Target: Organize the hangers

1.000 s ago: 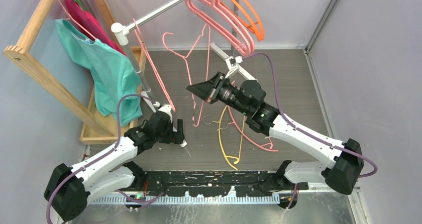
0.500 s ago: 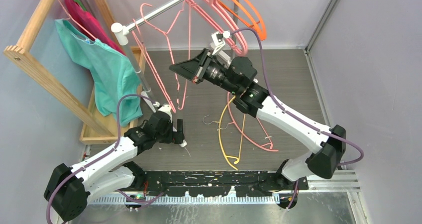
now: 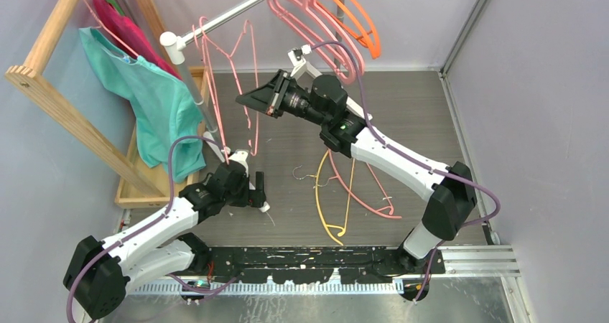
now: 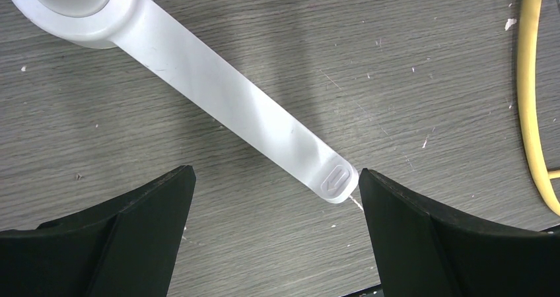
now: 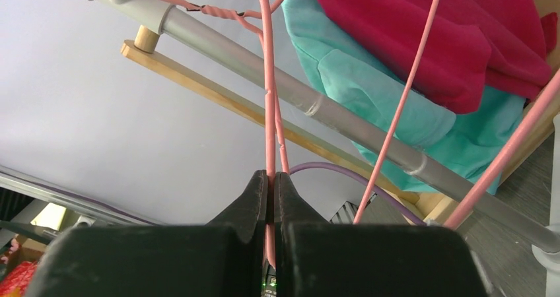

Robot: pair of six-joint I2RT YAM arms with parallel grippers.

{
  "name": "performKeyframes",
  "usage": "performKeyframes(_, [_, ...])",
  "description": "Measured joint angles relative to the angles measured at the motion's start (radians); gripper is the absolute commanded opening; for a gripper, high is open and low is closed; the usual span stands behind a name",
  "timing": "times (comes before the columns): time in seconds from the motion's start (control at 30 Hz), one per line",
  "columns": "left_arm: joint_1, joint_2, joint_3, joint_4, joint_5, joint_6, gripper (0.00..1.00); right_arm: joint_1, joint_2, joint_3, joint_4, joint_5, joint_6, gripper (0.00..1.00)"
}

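While right hand [image 5: 271, 176] clamps — pink hanger [image 5: 269, 79].

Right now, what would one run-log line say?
right hand: shut on thin pink hanger, up by the rail | left hand: open, empty, over rack foot | table: yellow hanger lying

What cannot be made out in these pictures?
- Top view: hooks of the thick pink and orange hangers, cut off by the upper edge.
- Right wrist view: thin pink hanger, lower part hidden by the shut right gripper, top cut off.
- Left wrist view: yellow hanger, cut by the right edge.
- Top view: grey wire piece on the floor, too small.
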Motion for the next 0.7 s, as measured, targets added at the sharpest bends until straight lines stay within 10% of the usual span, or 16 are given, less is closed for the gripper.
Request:
performKeyframes(0.33, [0.000, 0.029, 0.000, 0.000, 0.000, 0.002, 0.98, -0.033, -0.017, -0.056, -0.012, -0.021, -0.005, 0.70])
performKeyframes(0.7, [0.000, 0.060, 0.003, 0.000, -0.004, 0.008, 0.98, -0.019, -0.331, -0.226, -0.225, 0.183, -0.270, 0.70])
